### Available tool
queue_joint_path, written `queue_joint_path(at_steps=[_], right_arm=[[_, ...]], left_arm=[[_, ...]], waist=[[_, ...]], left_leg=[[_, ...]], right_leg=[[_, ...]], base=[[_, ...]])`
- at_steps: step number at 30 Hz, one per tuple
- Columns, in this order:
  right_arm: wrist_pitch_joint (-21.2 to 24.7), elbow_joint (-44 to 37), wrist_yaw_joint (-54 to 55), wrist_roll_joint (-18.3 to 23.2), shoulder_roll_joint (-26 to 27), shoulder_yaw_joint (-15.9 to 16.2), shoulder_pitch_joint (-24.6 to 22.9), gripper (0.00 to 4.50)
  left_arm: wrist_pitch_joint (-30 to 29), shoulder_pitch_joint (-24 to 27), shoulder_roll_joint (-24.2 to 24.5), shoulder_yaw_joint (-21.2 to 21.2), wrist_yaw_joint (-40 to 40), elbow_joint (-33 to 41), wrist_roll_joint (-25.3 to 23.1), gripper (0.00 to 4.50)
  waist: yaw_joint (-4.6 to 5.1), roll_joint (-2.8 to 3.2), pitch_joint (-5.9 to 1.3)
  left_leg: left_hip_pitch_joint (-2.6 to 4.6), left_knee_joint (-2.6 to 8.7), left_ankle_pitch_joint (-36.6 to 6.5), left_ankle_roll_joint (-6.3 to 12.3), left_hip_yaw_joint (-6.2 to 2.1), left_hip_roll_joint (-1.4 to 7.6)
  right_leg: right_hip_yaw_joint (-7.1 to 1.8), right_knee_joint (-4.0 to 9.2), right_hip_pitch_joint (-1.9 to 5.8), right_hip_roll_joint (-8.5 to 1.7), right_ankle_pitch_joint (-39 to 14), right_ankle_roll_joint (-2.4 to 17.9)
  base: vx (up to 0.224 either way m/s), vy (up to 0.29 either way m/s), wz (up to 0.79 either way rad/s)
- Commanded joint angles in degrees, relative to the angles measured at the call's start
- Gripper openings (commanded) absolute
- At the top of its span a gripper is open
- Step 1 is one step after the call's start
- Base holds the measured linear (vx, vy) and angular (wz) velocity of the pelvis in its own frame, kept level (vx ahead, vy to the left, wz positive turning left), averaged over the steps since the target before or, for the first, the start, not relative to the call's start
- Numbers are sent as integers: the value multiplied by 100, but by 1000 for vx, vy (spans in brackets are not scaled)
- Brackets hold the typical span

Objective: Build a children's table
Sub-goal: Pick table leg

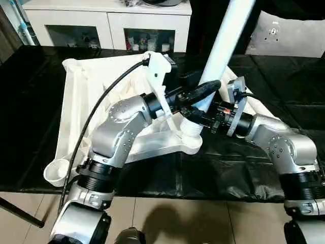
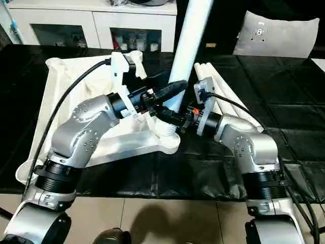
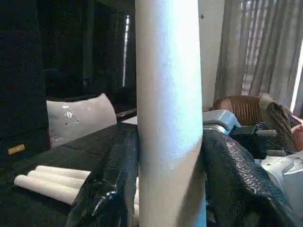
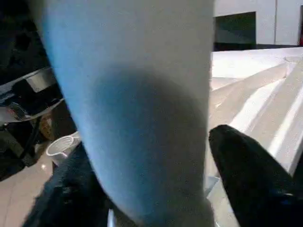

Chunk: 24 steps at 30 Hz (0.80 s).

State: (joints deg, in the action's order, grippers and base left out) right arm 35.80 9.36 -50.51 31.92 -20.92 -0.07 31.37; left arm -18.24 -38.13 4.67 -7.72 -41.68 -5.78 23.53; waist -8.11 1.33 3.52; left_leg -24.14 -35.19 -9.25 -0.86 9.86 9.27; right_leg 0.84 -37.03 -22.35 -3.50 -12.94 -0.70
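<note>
The children's table top [image 1: 81, 101] lies upside down on the black-sheeted work table. One white leg [image 1: 223, 35] stands upright in its near right corner socket [image 1: 192, 133]. My left gripper [image 1: 205, 89] is shut on this leg a little above the socket; in the left wrist view both black fingers [image 3: 111, 184] press against the leg [image 3: 168, 94]. My right gripper [image 1: 195, 118] reaches in from the right, just above the socket. In the right wrist view its fingers [image 4: 246, 175] sit on either side of the leg [image 4: 142, 94], closing on it.
Three spare white legs [image 2: 216, 84] lie on the black sheet behind my right arm. The top's near left corner socket [image 1: 57, 172] lies just short of the work table's front edge. A white cabinet [image 1: 106, 20] and a grey cushion [image 2: 277, 35] stand behind.
</note>
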Motion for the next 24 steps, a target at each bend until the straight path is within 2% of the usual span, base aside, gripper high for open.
queue_joint_path(at_steps=[1, 4, 6, 15, 16, 19, 21, 24], right_arm=[[42, 15, 53, 29, -18, -110, 90, 290], [55, 37, 41, 35, 9, -95, 71, 279], [61, 52, 104, -35, 11, -60, 64, 247], [-255, -40, 346, -254, 237, 49, -30, 203], [-255, -40, 346, -254, 237, 49, -30, 201], [-275, 17, 555, -370, 328, 85, -19, 197], [-268, 90, 686, -382, 428, 62, 2, 196], [-322, 143, 765, -411, 504, 34, 10, 195]], left_arm=[[26, 18, -9, -131, -149, 191, -20, 185], [24, 35, 9, -149, -177, 212, -7, 185], [28, 38, 30, -165, -195, 211, -27, 185], [-142, 28, 83, -251, -86, 240, -145, 184], [-142, 28, 83, -251, -86, 240, -145, 240], [-311, 68, 78, -281, -182, 380, 10, 257], [-528, 171, 12, -280, -319, 648, 311, 290], [-711, 272, -71, -253, -423, 881, 622, 311]], waist=[[28, -100, -465], [25, -98, -468], [28, -104, -469], [31, -108, -465], [30, -102, -465], [38, -108, -464], [39, -101, -464], [28, -89, -456]], left_leg=[[220, 355, -531, 195, -96, 345], [218, 354, -548, 180, -96, 343], [218, 356, -531, 178, -97, 345], [220, 364, -554, 162, -95, 347], [226, 366, -550, 153, -96, 351], [219, 367, -525, 135, -93, 343], [220, 368, -554, 125, -92, 350], [232, 374, -613, 68, -85, 346]], right_leg=[[-153, 403, 217, -437, 11, 1366], [-154, 403, 220, -444, -6, 1366], [-152, 400, 219, -443, 3, 1364], [-152, 401, 208, -446, -85, 1334], [-152, 400, 202, -445, -82, 1334], [-152, 396, 199, -443, -57, 1334], [-154, 389, 200, -451, -58, 1368], [-155, 398, 186, -439, -153, 1370]], base=[[0, 0, 0], [0, 0, 0], [0, 0, 0], [0, 0, 0], [0, 0, 0], [0, 0, 0], [0, 0, 0], [0, 0, 0]])
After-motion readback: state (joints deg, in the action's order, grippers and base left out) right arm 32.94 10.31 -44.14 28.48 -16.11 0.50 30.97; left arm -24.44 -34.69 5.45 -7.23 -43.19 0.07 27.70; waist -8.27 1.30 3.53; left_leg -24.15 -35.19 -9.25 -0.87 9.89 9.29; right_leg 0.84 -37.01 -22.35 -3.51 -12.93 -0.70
